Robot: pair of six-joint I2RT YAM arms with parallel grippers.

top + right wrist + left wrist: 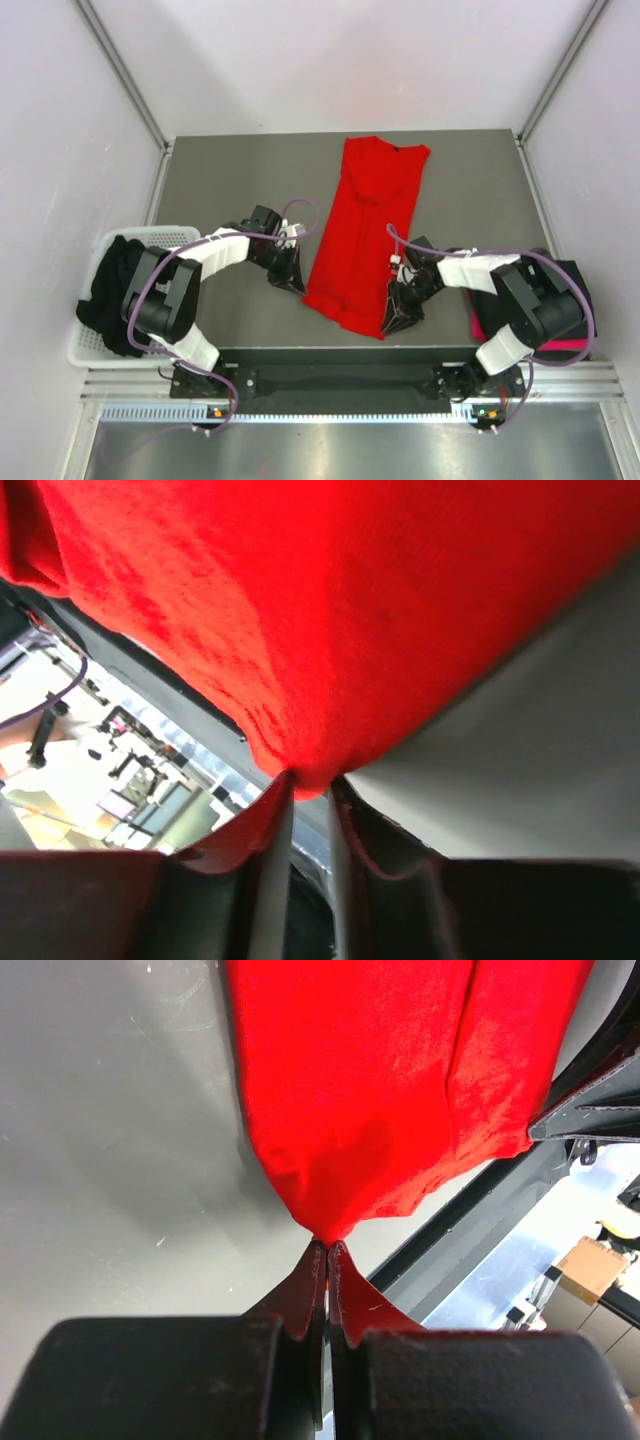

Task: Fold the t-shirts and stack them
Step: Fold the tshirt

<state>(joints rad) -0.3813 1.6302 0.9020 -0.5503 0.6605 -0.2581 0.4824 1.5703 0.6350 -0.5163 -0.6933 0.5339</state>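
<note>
**Grey counter point(230, 180), red t-shirt point(365, 215) lying lengthwise, both hem corners in my grip**

White walls close the counter in on three sides. The red t-shirt lies on it as a narrow strip, its sides apparently folded in. Its long axis runs from the middle of the far edge, where the collar end is, down toward the near edge, leaning a little left as it comes. The hem is the end nearest my bases, and both arms meet it there.

My left end effector point(292, 278) is clenched on the hem's left corner. In the left wrist view the cloth gathers to a point right at the closed tips point(328, 1245). My right end effector point(398, 315) is grasping the hem's right corner, with red cloth pinched in it in the right wrist view point(305, 780). It sits slightly closer to the near edge than the left one, so the hem slants between them.

The whole shirt therefore stretches away from both end effectors toward the far edge. I judge that the coming move is a fold across that axis, carrying the hem up and over toward the collar. Both arms would need to travel along the strip together, or it will skew.

Black shirts point(115, 275) are heaped in a white basket point(90, 345) just beside the left edge. A pinkish-red shirt point(478, 325) lies at the near right corner, partly under my right arm.
</note>
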